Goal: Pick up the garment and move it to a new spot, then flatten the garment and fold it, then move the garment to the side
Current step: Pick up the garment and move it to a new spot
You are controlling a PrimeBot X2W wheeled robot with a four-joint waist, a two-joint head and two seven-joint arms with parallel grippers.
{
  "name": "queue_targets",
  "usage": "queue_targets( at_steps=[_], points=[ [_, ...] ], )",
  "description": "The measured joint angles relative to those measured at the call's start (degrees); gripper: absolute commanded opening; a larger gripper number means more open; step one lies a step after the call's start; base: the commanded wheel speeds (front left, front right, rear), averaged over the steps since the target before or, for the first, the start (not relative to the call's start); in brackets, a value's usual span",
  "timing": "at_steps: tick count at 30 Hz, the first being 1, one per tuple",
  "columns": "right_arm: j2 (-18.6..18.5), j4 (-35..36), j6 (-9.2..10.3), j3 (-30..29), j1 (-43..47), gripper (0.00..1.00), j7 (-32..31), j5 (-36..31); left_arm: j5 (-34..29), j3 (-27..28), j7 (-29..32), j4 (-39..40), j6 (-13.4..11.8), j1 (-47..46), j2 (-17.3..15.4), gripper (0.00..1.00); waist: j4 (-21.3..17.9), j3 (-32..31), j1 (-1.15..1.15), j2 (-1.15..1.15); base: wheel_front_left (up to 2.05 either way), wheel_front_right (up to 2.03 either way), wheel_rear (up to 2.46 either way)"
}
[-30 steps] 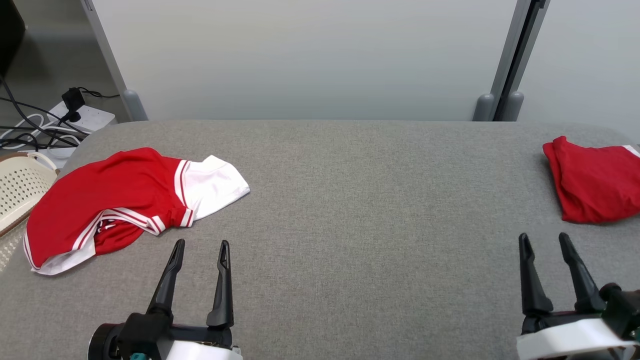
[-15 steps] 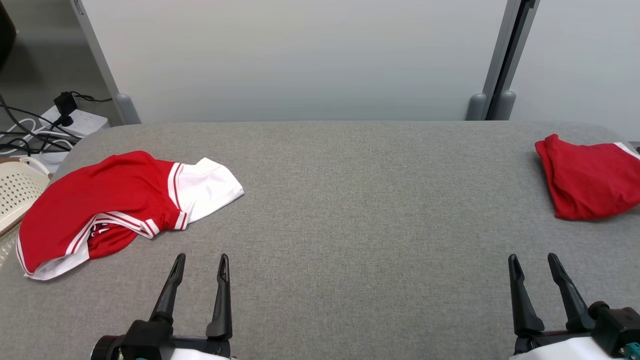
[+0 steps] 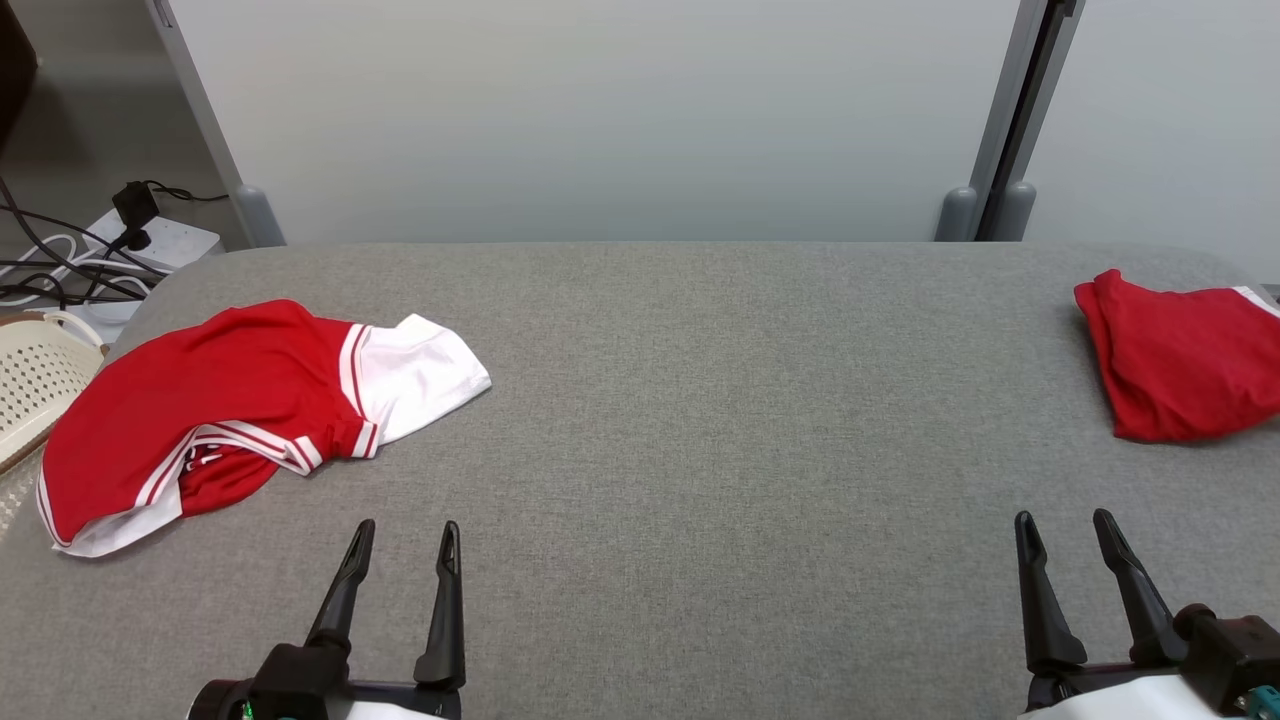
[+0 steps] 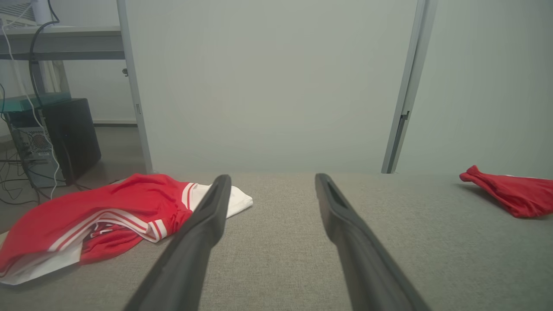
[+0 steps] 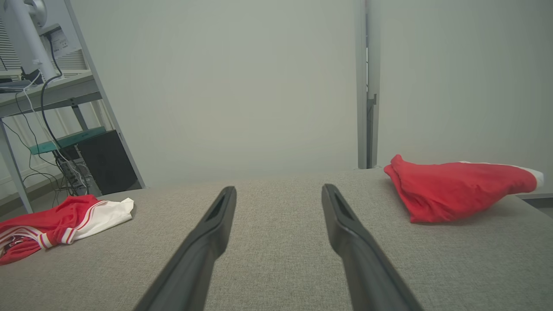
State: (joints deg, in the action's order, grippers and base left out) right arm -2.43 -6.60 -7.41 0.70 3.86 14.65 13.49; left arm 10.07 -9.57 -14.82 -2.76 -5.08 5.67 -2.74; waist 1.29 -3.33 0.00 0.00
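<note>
We see a crumpled red and white cloth garment (image 3: pixel 180 400) lying by the left edge of the soft grey cloth-covered table (image 3: pixel 720 420). A folded red cloth garment (image 3: pixel 1185 365) lies at the right edge. Our left gripper (image 3: pixel 407 526) and right gripper (image 3: pixel 1061 516) hang over the near edge. All 4 fingers are spread wide and hold nothing. The left gripper is near the crumpled garment but does not touch it.

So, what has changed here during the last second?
Both grippers drew back slightly toward the robot: left gripper and right gripper sit lower in the head view, open, holding nothing. The crumpled garment and the other garment lie unmoved; their small shift is camera motion.
</note>
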Motion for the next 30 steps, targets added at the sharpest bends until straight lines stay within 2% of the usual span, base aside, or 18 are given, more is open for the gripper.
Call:
queue_targets(
  at_steps=[7, 15, 30],
  points=[
    [0.0, -0.5, 0.00, -0.1, 0.0, 1.00, 0.0, -0.1, 0.1, -0.3, 0.0, -2.2, 0.6, 0.0, 0.0, 1.00, 0.8, -0.1, 0.00, 0.00, 0.00, 0.00, 0.00],
    [0.1, -1.0, 0.00, 1.0, 0.0, 1.00, 0.0, -0.3, -0.1, -0.4, 0.0, -4.5, 1.5, 0.0, 0.0, 1.00, 3.7, 0.0, 0.00, 0.00, 0.00, 0.00, 0.00],
    [0.1, -0.7, 0.00, 5.4, 0.0, 1.00, 0.0, 1.2, -1.5, 0.3, 0.1, -4.1, 1.5, -0.3, 0.0, 1.00, 13.8, 0.6, 0.00, 0.00, 0.00, 0.00, 0.00]
  ],
)
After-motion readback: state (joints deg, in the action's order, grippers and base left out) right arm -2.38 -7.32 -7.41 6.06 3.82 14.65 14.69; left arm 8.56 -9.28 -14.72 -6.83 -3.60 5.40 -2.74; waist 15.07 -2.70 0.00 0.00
